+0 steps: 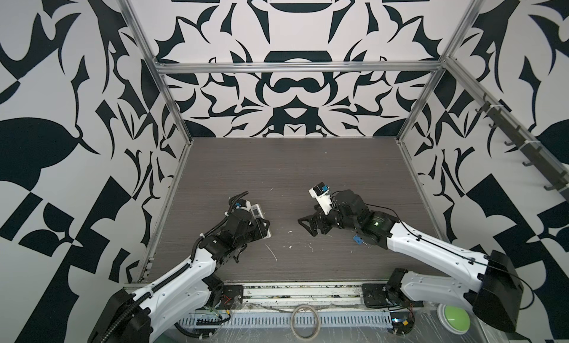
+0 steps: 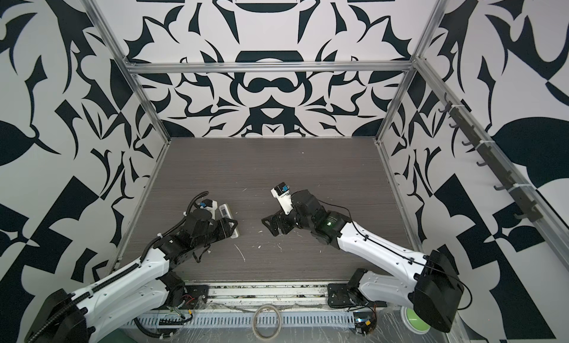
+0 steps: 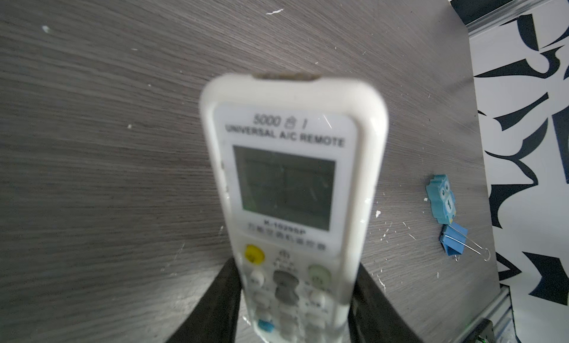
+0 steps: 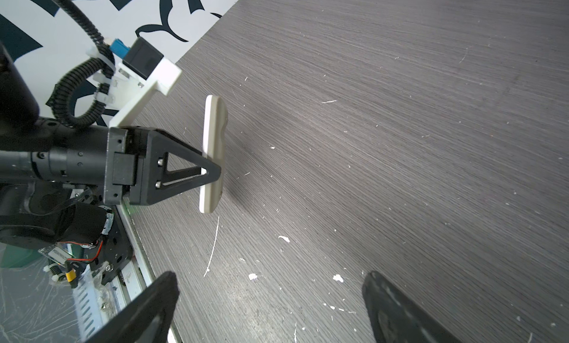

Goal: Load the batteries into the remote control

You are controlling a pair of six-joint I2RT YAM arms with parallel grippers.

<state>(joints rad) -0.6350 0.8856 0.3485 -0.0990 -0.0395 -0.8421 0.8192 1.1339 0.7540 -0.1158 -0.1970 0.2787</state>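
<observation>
My left gripper (image 1: 263, 226) (image 2: 231, 226) is shut on the remote control (image 1: 257, 209) (image 2: 224, 209), a slim white one, at the left-middle of the table. In the left wrist view the remote control (image 3: 292, 172) faces the camera, grey screen and buttons showing, with the gripper (image 3: 295, 286) clamped on its two long edges. The right wrist view shows the remote control (image 4: 213, 132) edge-on, a black left finger (image 4: 197, 169) across it. My right gripper (image 1: 305, 223) (image 2: 268, 223) (image 4: 271, 283) stands open and empty over bare table to the remote's right. The batteries are out of view.
A blue owl figure (image 3: 443, 203) and a blue binder clip (image 3: 454, 238) (image 1: 358, 240) lie under the right arm. White debris flecks (image 1: 271, 252) dot the front of the table. A tape ring (image 1: 304, 321) sits on the front rail.
</observation>
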